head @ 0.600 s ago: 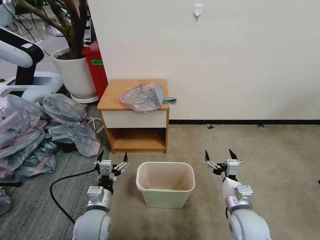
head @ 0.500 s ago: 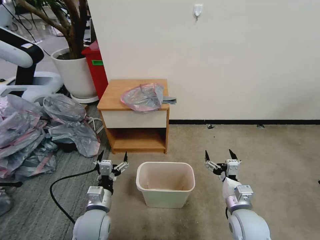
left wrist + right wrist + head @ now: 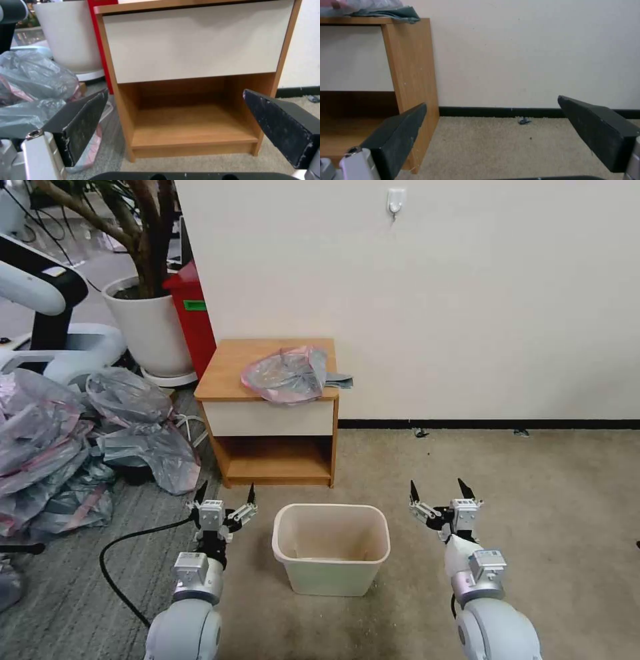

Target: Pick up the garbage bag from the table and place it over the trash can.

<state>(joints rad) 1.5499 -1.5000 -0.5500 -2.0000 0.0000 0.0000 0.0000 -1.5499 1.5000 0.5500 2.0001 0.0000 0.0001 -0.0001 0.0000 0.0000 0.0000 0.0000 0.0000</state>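
The garbage bag (image 3: 288,373), crumpled grey with a pink rim, lies on the right half of the table (image 3: 230,363); its grey edge (image 3: 391,12) hangs at the tabletop corner in the right wrist view. The cream trash can (image 3: 331,547) stands upright on the carpet in front of the table. My left gripper (image 3: 225,489) hovers open just left of the can, facing the table's shelf gap (image 3: 190,120). To the can's right, my right gripper (image 3: 438,488) is open as well, with nothing between its fingers.
A heap of grey-and-pink bags (image 3: 73,440) and a black cable (image 3: 117,553) lie on the floor at the left. Behind them stand a white plant pot (image 3: 150,330) and a red bin (image 3: 193,317). The wall (image 3: 467,300) backs the table; bare carpet (image 3: 533,480) stretches right.
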